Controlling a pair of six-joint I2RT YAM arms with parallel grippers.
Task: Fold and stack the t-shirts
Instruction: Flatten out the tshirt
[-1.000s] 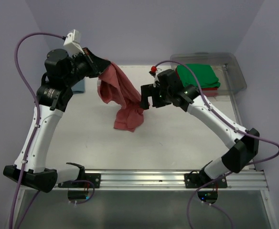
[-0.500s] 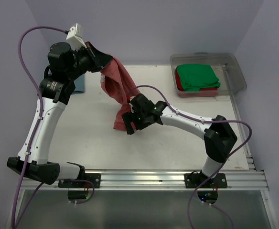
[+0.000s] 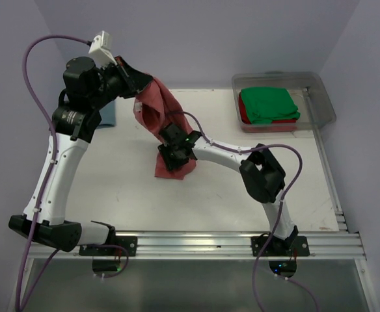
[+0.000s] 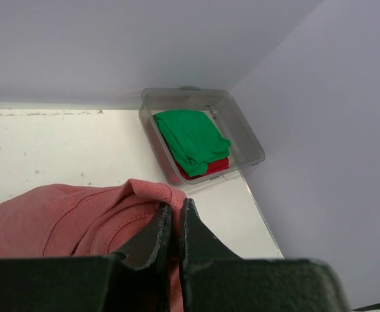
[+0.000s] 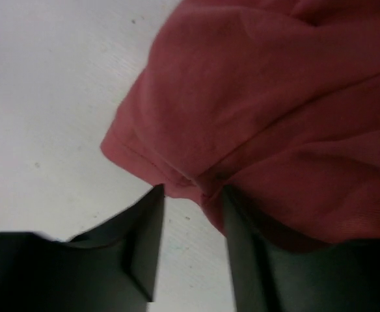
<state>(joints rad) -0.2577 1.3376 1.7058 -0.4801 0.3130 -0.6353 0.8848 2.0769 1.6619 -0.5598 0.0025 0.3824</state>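
1. The left gripper [image 3: 135, 85] is raised above the far left part of the white desk [image 3: 112, 185]. Its jaws are pressed together on a fold of the soft salmon-red cloth t-shirt [image 3: 159, 112].
2. The salmon-red t-shirt hangs down from that grip in a bunched drape. Its lower end lies crumpled on the desk near the middle.
3. The right gripper [image 5: 191, 195] is low at that crumpled lower end. Its jaws stand apart, with the shirt's hem just at the gap between them, and they have closed on nothing.
4. A clear plastic rectangular bin [image 3: 325, 99] sits at the far right corner of the desk. In it a folded bright green t-shirt [image 3: 268, 104] lies on top of a folded red t-shirt [image 3: 285, 122], of which only an edge shows.
5. A dusty teal-blue t-shirt [image 3: 108, 114] lies on the desk at the far left, mostly hidden behind the left arm.
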